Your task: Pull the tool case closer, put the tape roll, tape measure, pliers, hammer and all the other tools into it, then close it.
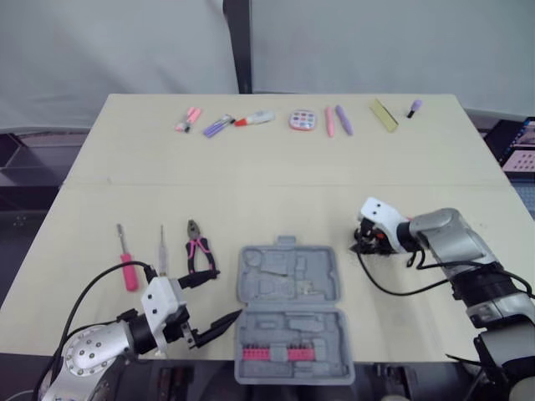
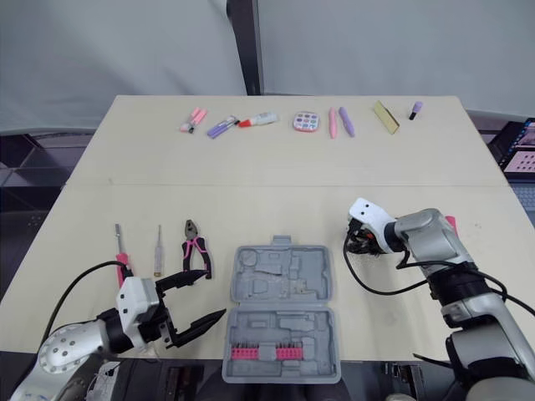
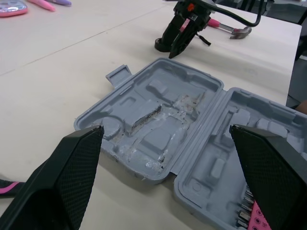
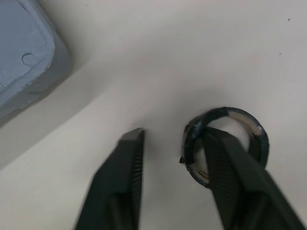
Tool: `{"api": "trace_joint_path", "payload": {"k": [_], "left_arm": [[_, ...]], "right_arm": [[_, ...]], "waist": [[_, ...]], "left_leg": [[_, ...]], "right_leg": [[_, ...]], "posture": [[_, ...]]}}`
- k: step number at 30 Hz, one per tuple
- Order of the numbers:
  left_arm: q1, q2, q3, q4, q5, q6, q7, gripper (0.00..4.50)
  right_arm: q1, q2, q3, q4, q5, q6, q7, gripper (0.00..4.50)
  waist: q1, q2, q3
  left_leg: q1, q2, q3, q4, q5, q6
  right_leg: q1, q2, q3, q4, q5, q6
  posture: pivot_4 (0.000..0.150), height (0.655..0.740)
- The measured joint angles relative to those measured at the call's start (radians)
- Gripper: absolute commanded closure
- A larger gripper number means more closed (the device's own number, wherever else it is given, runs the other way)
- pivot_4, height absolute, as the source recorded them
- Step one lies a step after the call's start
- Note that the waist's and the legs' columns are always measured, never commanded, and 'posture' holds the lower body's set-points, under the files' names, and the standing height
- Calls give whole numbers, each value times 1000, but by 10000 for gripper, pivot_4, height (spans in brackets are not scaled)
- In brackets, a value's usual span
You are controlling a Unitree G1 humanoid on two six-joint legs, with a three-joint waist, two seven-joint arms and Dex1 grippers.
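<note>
The grey tool case (image 1: 288, 305) lies open at the table's front edge, with a pink strip of bits (image 1: 276, 352) in its near half. My left gripper (image 1: 209, 302) is open just left of the case, low over the table. Beyond it lie the pink-handled pliers (image 1: 198, 248) and two screwdrivers (image 1: 127, 263). My right gripper (image 4: 172, 136) is open right of the case, one finger (image 4: 230, 177) reaching into the black tape roll (image 4: 256, 132) on the table. The hammer (image 3: 230, 29) lies behind the right arm.
A row of small pink and purple items (image 1: 259, 119) runs along the table's far side. Bare tabletop (image 1: 267, 200) spreads between that row and the case. The case's near half reaches the table's front edge.
</note>
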Motion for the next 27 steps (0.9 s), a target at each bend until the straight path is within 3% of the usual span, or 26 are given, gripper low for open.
{"api": "trace_joint_path", "payload": {"k": [1,12,16,20,27], "left_arm": [[-1,0,0,3,0,0,0,0],[-73,-16,-46,4,3,42,31,0],[-52,-29,-33,-1,-10,49,42,0],[34,-36,40,-7,-57,29,29,0],[105,-32,122,43,-80,-57,-54,0]], "right_arm": [[0,0,0,0,0,0,1,44808],[25,-21,-1,-64,2,23,13,44808],[36,-60,-25,-207,32,89,35,44808],[52,-70,-88,-465,143,284,57,44808],[62,73,-84,-744,292,548,-34,44808]], "waist": [[0,0,0],[0,0,0],[1,0,0],[0,1,1],[7,0,1]], "left_leg": [[0,0,0,0,0,0],[0,0,0,0,0,0],[-1,0,0,0,0,0],[-1,2,0,-1,0,0],[-2,0,-1,0,0,0]], "right_leg": [[0,0,0,0,0,0],[-1,0,0,1,0,0],[-1,0,0,1,0,0],[-2,1,0,1,0,0],[-2,-1,0,0,0,0]], "posture": [[1500,7134],[1500,7134],[1500,7134],[1500,7134],[1500,7134]]}}
